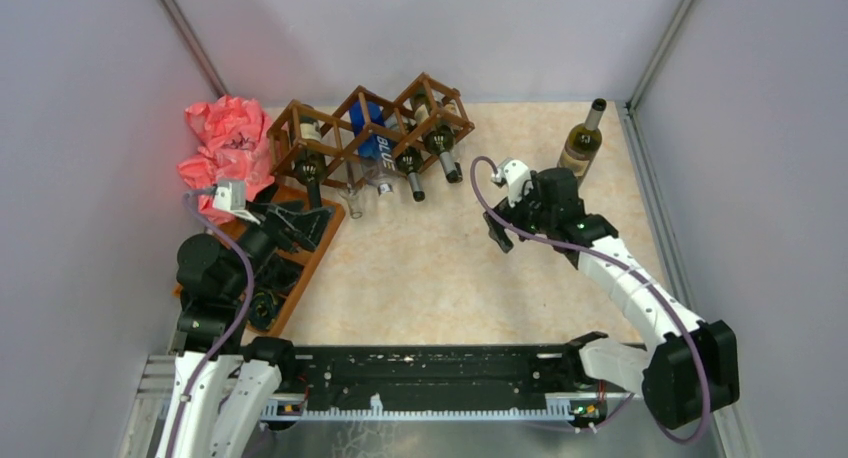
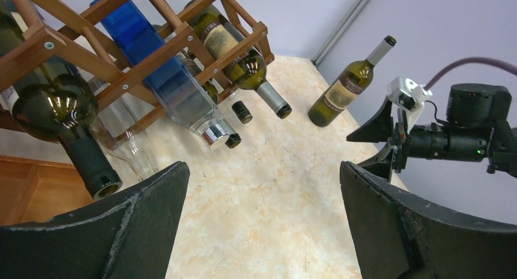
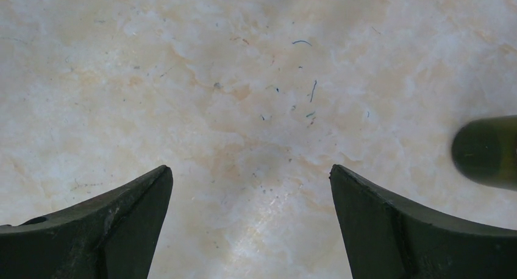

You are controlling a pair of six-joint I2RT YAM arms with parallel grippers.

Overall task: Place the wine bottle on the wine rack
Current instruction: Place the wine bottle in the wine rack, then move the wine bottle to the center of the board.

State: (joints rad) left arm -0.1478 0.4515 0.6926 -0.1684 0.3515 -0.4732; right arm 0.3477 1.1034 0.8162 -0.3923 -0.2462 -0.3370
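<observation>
The wine bottle (image 1: 582, 143) stands upright at the back right of the table, dark green with a tan label, also in the left wrist view (image 2: 344, 87). Its dark base (image 3: 488, 151) shows at the right edge of the right wrist view. The wine rack (image 1: 350, 128), a brown wooden lattice (image 2: 122, 53), stands at the back left and holds several lying bottles, one of them blue. My right gripper (image 1: 510, 223) hovers open over bare table (image 3: 250, 168), just left of the bottle. My left gripper (image 1: 305, 223) is open near the rack's front (image 2: 262, 169), empty.
A crumpled pink bag (image 1: 225, 143) lies left of the rack. A flat brown wooden tray (image 1: 305, 268) sits under my left arm. A clear glass (image 2: 131, 145) bottle sticks out of the rack's front. Grey walls close in on both sides and at the back.
</observation>
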